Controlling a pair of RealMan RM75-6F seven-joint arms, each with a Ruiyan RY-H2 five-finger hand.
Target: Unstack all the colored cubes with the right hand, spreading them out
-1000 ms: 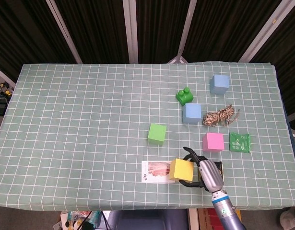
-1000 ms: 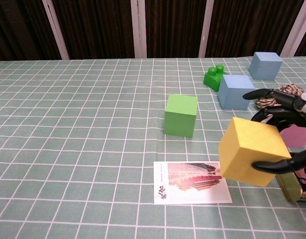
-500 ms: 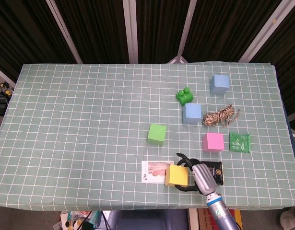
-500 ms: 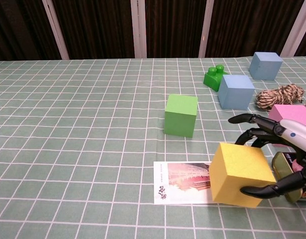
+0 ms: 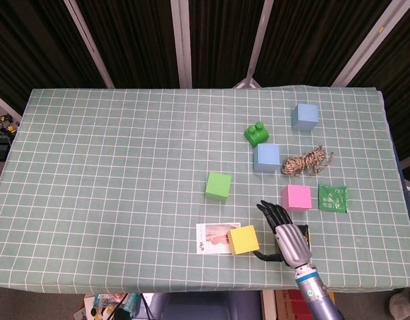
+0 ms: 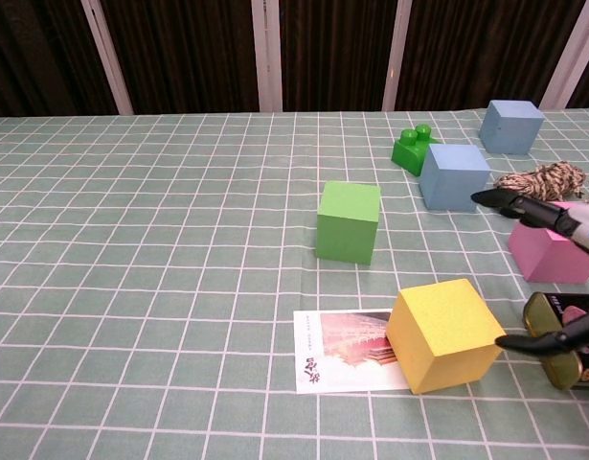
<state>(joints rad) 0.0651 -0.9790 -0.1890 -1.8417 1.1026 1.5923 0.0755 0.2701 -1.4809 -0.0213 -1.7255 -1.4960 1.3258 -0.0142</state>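
The right hand [image 5: 283,235] has just let go; its fingers spread, holding nothing, leaving the yellow cube [image 5: 243,239] on the card [image 5: 213,238], lower centre.

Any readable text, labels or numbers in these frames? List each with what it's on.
Nothing can be read for certain.
Photo card: dark red characters at its left end, too small to read.
Green packet: pale print, blurred.
Dark packet beside the right hand: a scrap of lettering, mostly hidden.
Cubes, including the yellow cube: no markings visible.
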